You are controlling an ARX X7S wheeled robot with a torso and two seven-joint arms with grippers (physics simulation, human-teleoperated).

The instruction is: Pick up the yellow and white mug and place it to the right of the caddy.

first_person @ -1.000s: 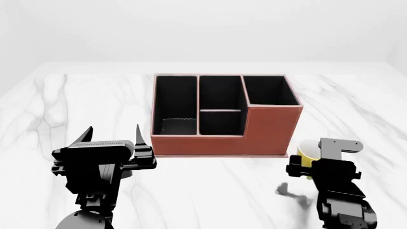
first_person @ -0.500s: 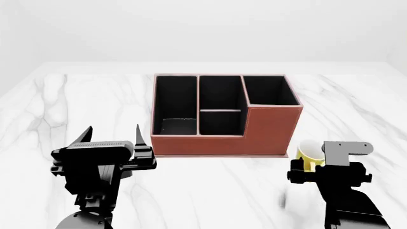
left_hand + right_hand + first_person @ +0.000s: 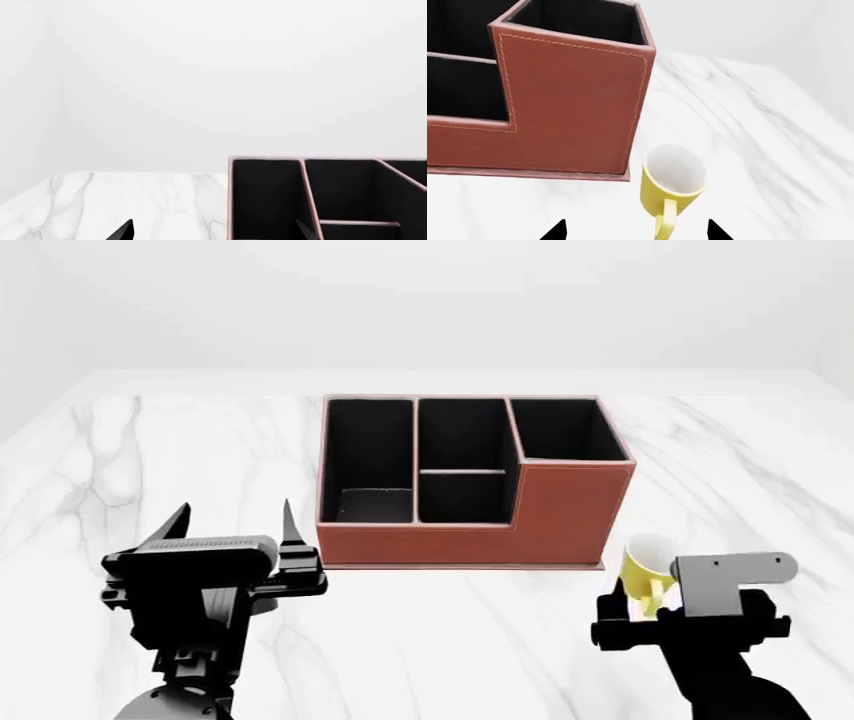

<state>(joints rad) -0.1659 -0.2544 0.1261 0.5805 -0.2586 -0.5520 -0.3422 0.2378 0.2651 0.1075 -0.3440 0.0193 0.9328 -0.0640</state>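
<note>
From the left wrist camera only two dark fingertip points of the left gripper (image 3: 213, 231) show, set well apart, so it stands wide and holds nothing; beyond them lie the marble table (image 3: 127, 195) and the caddy (image 3: 327, 200) with its black compartments. From the head camera the mug (image 3: 646, 568) sits on the table at the caddy's near right corner, just right of its front edge and close to it, partly hidden by the right gripper (image 3: 663, 612), whose body leaves the handle showing just to its left. From the right wrist camera the mug, yellow outside and white inside, leans with its mouth toward the camera and its handle pointing at the gripper; the two fingertips straddle that handle, spread wide and touching nothing, a line-up that suits either closing on it or having let it go.
</note>
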